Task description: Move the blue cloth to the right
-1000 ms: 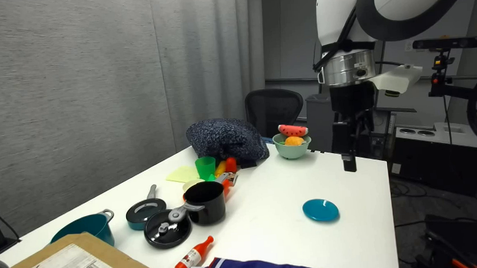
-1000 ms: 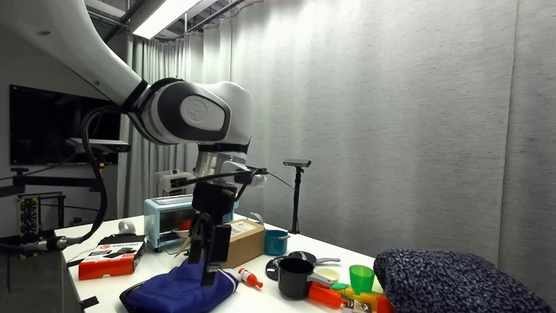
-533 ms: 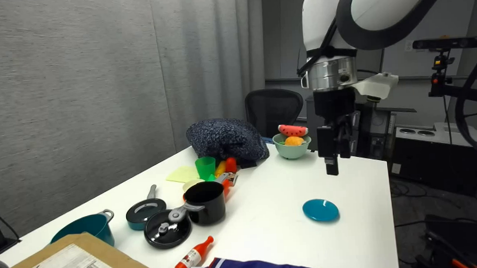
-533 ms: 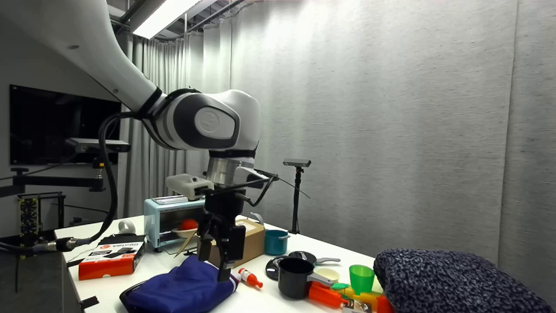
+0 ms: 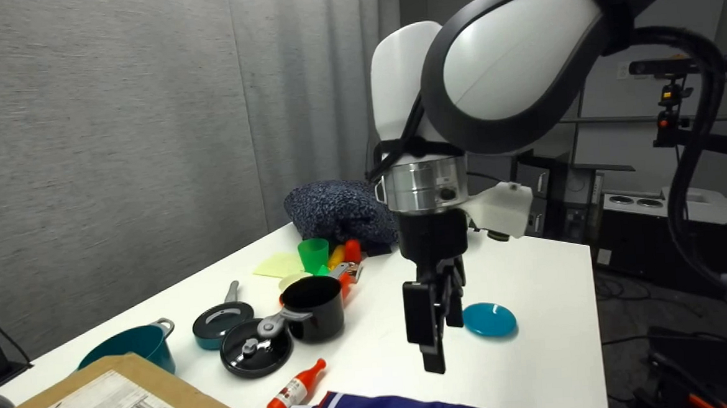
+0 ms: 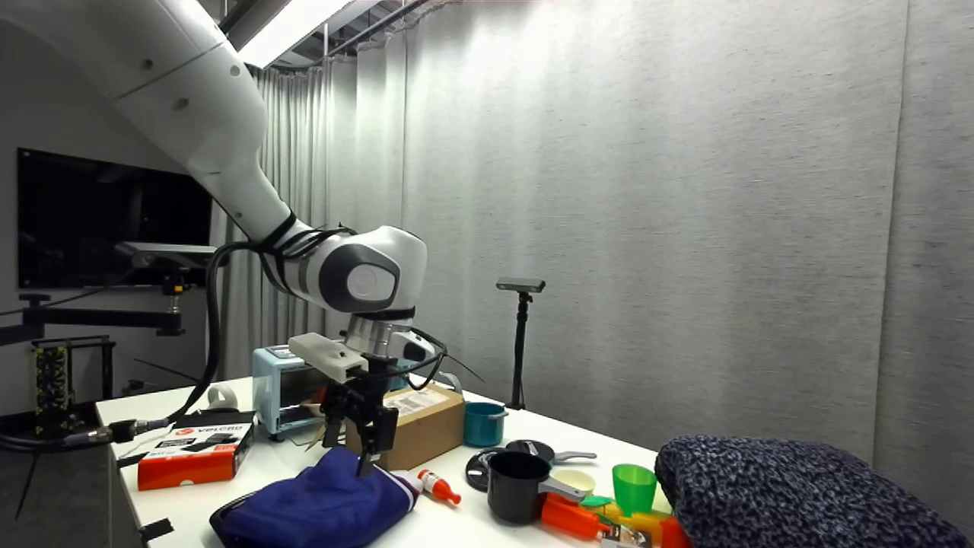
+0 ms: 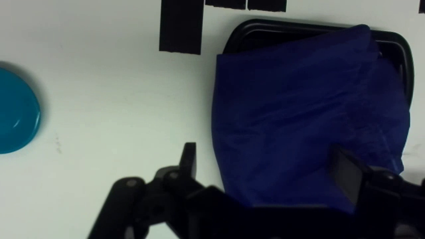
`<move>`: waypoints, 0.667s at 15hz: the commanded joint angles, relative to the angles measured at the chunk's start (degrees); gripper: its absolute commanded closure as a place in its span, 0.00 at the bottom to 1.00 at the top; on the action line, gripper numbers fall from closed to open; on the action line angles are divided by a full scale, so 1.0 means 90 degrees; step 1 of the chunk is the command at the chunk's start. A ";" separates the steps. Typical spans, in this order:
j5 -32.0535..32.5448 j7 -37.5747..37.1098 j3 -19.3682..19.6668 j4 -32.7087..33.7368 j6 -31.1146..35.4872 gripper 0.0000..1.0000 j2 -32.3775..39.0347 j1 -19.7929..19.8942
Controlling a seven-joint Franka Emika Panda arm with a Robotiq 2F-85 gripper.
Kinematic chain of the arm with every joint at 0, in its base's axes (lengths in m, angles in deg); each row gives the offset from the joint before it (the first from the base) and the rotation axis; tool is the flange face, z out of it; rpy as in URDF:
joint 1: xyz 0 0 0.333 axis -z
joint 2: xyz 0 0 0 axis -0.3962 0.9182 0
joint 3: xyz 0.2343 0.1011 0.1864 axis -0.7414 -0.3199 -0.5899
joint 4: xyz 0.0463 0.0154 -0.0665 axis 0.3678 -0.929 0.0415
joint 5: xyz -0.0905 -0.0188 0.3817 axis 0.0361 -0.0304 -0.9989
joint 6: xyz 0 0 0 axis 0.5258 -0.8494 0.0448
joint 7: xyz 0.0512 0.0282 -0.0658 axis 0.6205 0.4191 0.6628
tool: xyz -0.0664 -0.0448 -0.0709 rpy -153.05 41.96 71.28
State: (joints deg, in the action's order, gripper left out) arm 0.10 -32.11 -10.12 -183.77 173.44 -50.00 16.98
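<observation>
Cloth (image 7: 298, 116) lies in a black tray (image 7: 292, 26), overhanging its rim; the hand (image 7: 264, 152) gapes wide.

In an exterior view, tabletop (image 5: 552, 368) w/ cardbd box (image 5: 116, 403) near left, red btl (image 5: 294, 393) right of it, blk pot (image 5: 325, 321) farther, teal disc (image 5: 493, 321) right, dk fuzzy mound (image 5: 339, 210) far.

On my wrist view the blue cloth (image 7: 282, 116), deep navy and wrinkled, lies slack over a black tray (image 7: 292, 26) on the table (image 7: 116, 99), hiding most of it and spilling past the rim at that view's left. In an exterior view I see it bunched to a peak (image 6: 338, 468), with a white-striped end (image 6: 402, 489).
</observation>
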 commanded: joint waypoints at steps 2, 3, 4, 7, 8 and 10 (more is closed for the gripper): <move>0.0001 0.0002 0.0023 0.0111 -0.0015 0.00 0.0107 -0.0020; 0.0002 0.0006 0.0041 0.0124 -0.0015 0.00 0.0108 -0.0012; 0.0002 0.0006 0.0051 0.0132 -0.0015 0.00 0.0108 -0.0007; 0.0053 -0.0057 0.0067 0.0047 0.0138 0.00 0.0005 -0.0002; 0.0170 -0.0216 0.0088 0.0051 0.0279 0.00 0.0040 -0.0006; 0.0215 -0.0366 0.0100 0.0167 0.0506 0.00 0.0309 -0.0007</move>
State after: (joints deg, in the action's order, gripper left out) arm 0.92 -33.08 -9.57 -182.84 175.12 -49.01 16.93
